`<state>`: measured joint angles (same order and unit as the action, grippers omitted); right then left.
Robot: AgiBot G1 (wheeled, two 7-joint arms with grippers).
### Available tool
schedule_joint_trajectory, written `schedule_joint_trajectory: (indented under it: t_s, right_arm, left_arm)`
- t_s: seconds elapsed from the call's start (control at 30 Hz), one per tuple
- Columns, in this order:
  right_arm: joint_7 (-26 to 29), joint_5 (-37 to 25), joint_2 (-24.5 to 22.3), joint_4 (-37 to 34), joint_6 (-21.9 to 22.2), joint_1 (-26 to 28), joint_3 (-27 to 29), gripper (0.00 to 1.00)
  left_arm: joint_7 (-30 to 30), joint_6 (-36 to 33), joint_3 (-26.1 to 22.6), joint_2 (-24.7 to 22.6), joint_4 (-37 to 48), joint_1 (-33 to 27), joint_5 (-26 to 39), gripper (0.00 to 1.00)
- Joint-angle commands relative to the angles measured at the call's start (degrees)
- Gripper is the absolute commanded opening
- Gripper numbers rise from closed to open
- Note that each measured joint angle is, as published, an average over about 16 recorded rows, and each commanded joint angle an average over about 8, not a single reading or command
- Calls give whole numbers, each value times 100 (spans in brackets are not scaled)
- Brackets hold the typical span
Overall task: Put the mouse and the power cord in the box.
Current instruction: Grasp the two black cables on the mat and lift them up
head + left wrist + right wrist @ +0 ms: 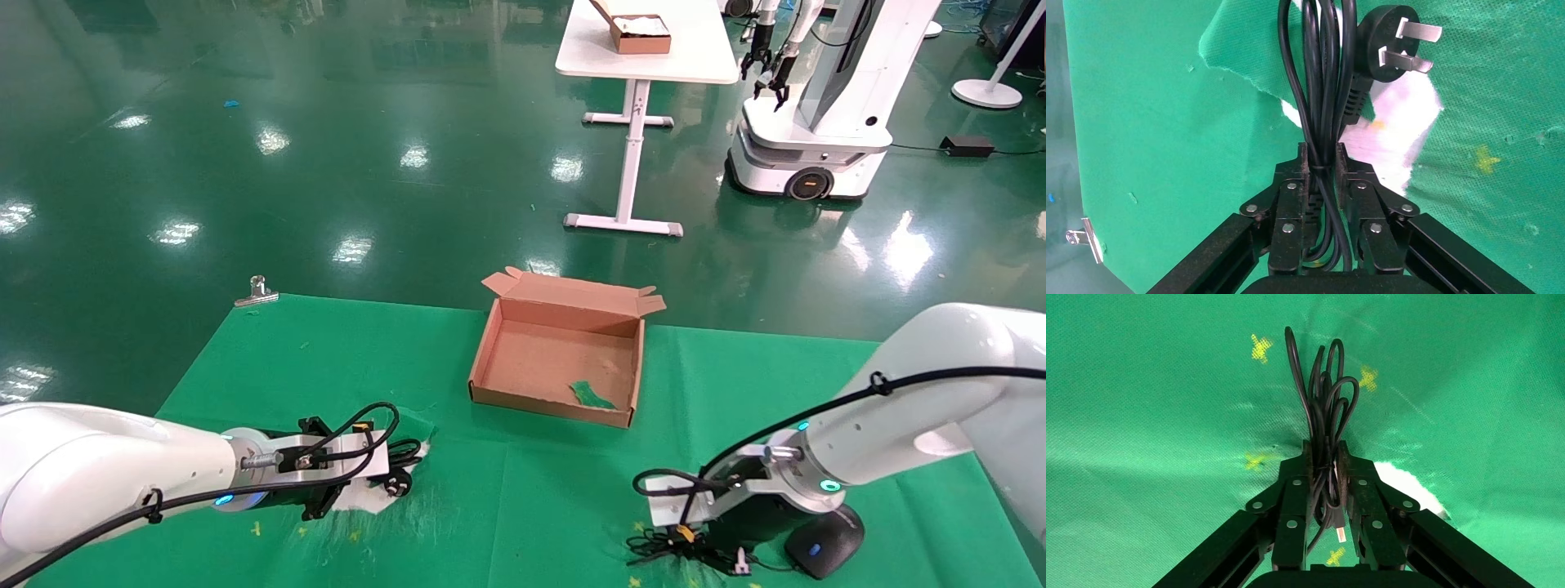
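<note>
The power cord (pixel 1318 79) is a thick black bundle with a pronged plug (pixel 1382 46). My left gripper (pixel 1322 150) is shut on this bundle, low over the green cloth at the near left (pixel 384 474). My right gripper (pixel 1324 447) is shut on the mouse's thin coiled cable (pixel 1324 398), whose USB end (pixel 1340 533) hangs between the fingers. In the head view this gripper (pixel 666 535) is at the near right. The black mouse (pixel 821 543) with its blue spot lies on the cloth just right of it. The open brown box (pixel 482 359) stands at the table's middle, holding only a green scrap (pixel 590 396).
A torn white patch (pixel 1407 122) shows in the green cloth (pixel 327 359) under the plug. A metal clip (pixel 257 292) sits at the table's far left corner. Beyond the table are a white desk (pixel 645 57) with a smaller box (pixel 641 34) and another robot (pixel 817 122).
</note>
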<state>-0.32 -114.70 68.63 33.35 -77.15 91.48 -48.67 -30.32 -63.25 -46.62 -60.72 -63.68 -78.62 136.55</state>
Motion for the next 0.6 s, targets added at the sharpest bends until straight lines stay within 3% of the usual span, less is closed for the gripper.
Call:
schedule_joint_trajectory:
  t_s: [0.03, 0.6]
  right_arm:
    - [1, 1, -1, 1, -1, -1, 1, 0]
    - [2, 5, -12, 10, -5, 12, 4, 0]
  left_arm:
    - [0, 0, 0, 0, 0, 0, 0, 0]
    - [46, -124, 83, 117, -143, -86, -215, 0]
